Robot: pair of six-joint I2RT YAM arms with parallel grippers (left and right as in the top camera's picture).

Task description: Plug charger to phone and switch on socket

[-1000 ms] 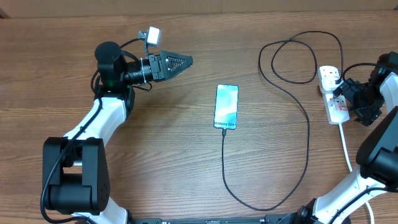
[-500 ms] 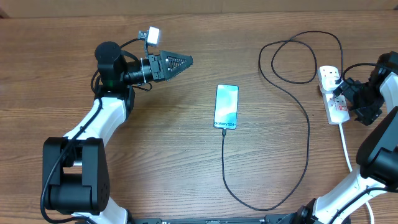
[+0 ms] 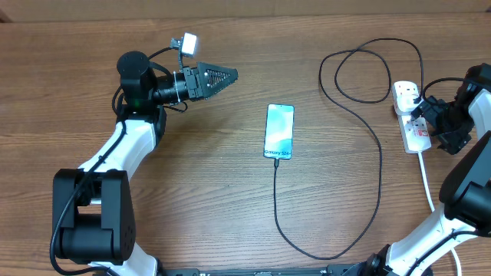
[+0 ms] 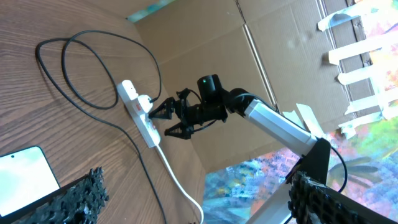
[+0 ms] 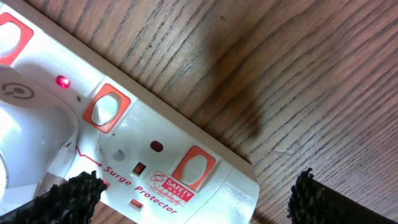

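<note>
Gaping empty, ribbed black left claw (image 3: pixel 230 75); right claw (image 4: pixel 169 122) likewise, above glossy white oblong socket (image 5: pixel 143 143).

Left end effector (image 3: pixel 232 75) open (held level); right end effector (image 3: pixel 426 127) open, facing down

Lab: cardboard wall (image 4: pixel 205 43), wooden table (image 3: pixel 192 192)

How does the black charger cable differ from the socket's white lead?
The charger cable is black and thin; the white lead is thicker. The charger cable winds in wide loops from the phone to the socket; the white lead runs almost straight from the socket toward the near edge. Both lie on the table and reach the socket.
</note>
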